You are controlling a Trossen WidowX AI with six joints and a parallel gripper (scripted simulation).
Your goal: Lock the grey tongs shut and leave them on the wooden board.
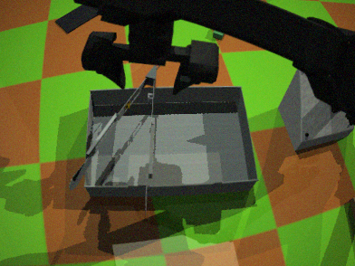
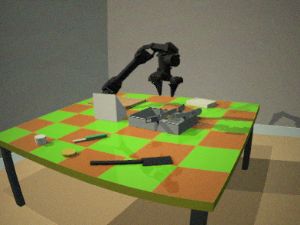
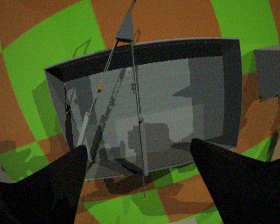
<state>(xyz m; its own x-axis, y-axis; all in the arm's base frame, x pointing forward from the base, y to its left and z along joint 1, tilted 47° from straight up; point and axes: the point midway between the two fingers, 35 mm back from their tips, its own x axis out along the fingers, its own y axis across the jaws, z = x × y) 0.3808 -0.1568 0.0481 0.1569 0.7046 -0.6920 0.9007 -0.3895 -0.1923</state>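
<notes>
The grey tongs (image 1: pixel 151 74) (image 2: pixel 193 113) (image 3: pixel 125 31) lie open in a narrow V across the roasting tin (image 1: pixel 169 190) (image 2: pixel 164 127) (image 3: pixel 232 100). In the top view their hinge end sticks out past the far rim. One arm slants over the near left corner and the other crosses the near rim. My gripper (image 1: pixel 149 90) (image 2: pixel 166 95) (image 3: pixel 140 148) is open and empty, pointing down above the tin. In the wrist view the tongs' arms show below and between the wide-set fingers, not touched by them. The wooden board (image 2: pixel 132 101) shows partly in the exterior view, behind the grey wedge block.
The wedge block (image 1: pixel 292 109) (image 2: pixel 109 108) (image 3: pixel 267 75) stands beside the tin. A white slab (image 2: pixel 201 102) lies behind the tin. A black spatula (image 2: pixel 157 161), a green-handled tool (image 2: pixel 96 137), a white cylinder (image 2: pixel 40 139) and a yellow disc (image 2: pixel 69 152) lie toward the table's front.
</notes>
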